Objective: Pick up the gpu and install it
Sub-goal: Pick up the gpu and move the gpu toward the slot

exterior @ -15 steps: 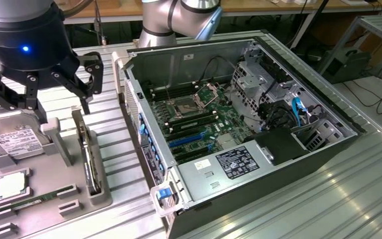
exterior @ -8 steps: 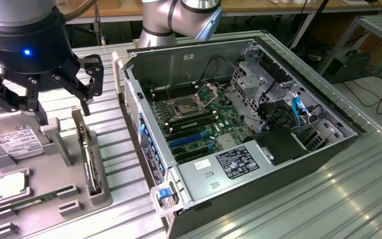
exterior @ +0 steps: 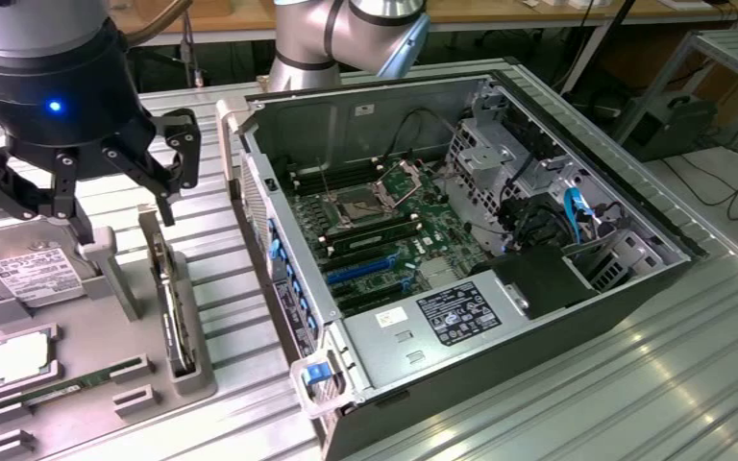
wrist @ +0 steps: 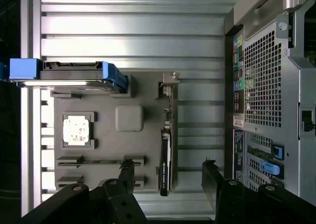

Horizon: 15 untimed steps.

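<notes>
**Q:** How is the gripper shown?

**A:** A black gripper (exterior: 122,219) is seen above a grey tray (exterior: 93,336) at the exterior view's left. Its fingers are spread wide apart, and nothing is held between them.

**Q:** Where is the gpu placed?

**A:** The gpu (exterior: 170,298) is stood on edge in a slot of that tray, just beneath the gripper. In the wrist view it is framed between the two fingertips (wrist: 127,169) and touched by neither.

**Q:** What else is shown?

**A:** A hard drive (exterior: 30,269), a processor chip (exterior: 20,357) and a memory stick (exterior: 68,389) are also kept on the tray. An open computer case (exterior: 536,384) is laid beside it on the slatted metal table (exterior: 690,384), with the motherboard (exterior: 382,230) exposed.
</notes>
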Motion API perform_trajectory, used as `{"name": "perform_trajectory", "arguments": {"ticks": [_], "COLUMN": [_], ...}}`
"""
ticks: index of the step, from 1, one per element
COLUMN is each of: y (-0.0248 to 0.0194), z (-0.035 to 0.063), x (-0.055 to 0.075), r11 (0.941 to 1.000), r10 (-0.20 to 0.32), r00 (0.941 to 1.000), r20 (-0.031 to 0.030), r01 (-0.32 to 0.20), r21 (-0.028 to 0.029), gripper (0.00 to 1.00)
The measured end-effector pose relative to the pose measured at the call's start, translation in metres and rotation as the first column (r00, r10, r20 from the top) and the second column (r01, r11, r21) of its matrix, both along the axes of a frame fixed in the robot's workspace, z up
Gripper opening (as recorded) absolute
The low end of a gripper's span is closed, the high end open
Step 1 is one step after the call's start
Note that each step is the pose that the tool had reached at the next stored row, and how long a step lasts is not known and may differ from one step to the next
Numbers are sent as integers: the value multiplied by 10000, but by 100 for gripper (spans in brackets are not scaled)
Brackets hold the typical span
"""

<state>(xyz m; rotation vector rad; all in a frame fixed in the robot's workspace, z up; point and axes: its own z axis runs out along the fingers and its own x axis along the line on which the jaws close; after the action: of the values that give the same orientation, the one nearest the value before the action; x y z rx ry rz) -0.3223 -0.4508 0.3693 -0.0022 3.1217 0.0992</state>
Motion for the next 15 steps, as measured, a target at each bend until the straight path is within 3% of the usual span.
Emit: {"name": "perform_trajectory", "arguments": {"ticks": [15], "y": [0], "z": [-153], "x": [0], "r11": [10000], "r10": [0], "r00": [10000], "r20": [-43], "r01": [0], "r21": [-1], "gripper": [66]}}
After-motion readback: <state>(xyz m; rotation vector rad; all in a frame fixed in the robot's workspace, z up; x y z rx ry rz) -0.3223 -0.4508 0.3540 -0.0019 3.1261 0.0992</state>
